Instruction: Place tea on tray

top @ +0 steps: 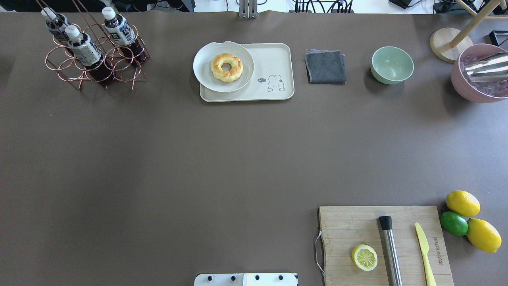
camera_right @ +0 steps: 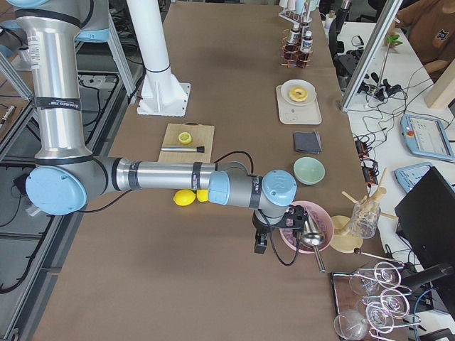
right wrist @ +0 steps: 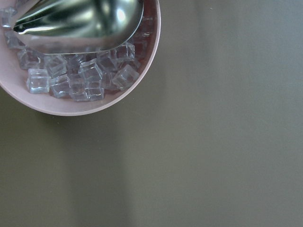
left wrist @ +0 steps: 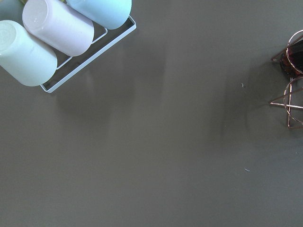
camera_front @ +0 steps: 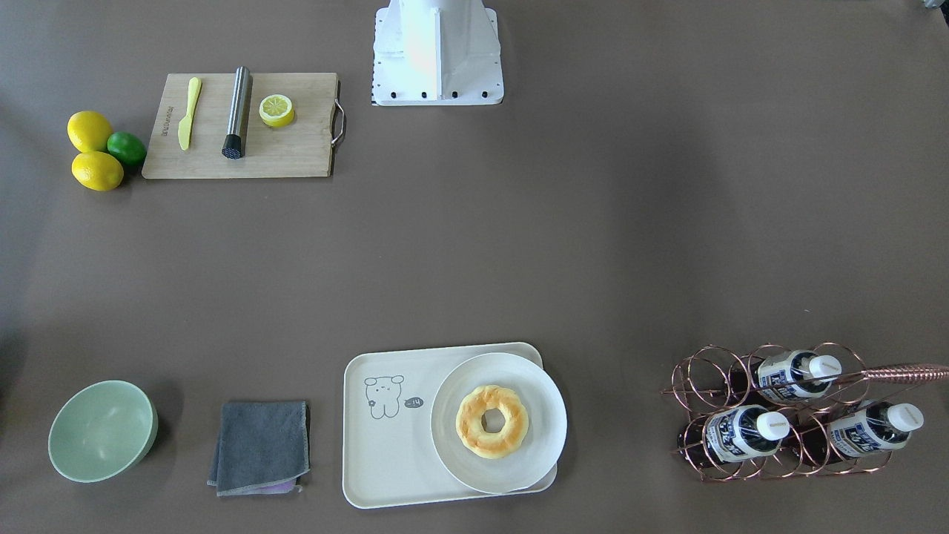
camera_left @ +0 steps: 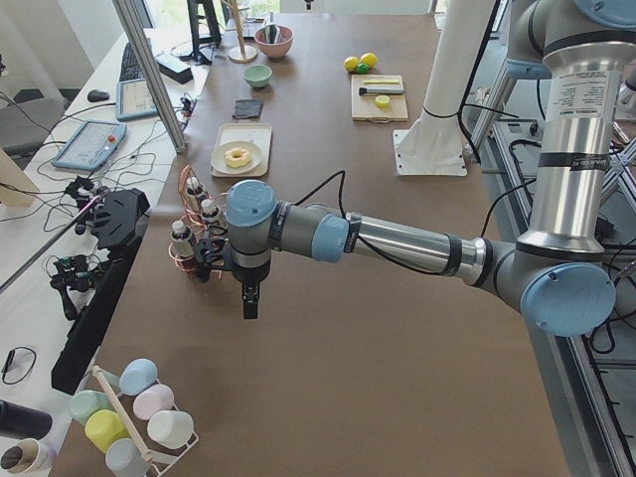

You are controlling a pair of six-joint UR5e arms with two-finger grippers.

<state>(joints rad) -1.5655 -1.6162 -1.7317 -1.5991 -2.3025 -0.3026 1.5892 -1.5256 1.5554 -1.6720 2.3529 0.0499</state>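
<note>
Three tea bottles with white caps lie slanted in a copper wire rack at the table's far left. The cream tray with a line-drawn animal holds a round white plate with a doughnut. My left gripper hangs above the table beside the rack. My right gripper hangs beside a pink ice bowl. I cannot tell whether either is open or shut. The left wrist view catches the rack's edge and some pastel cups.
A grey cloth and a green bowl lie right of the tray. A wooden cutting board holds a lemon half, a steel muddler and a yellow knife; lemons and a lime lie beside it. Pastel cups sit in a white rack.
</note>
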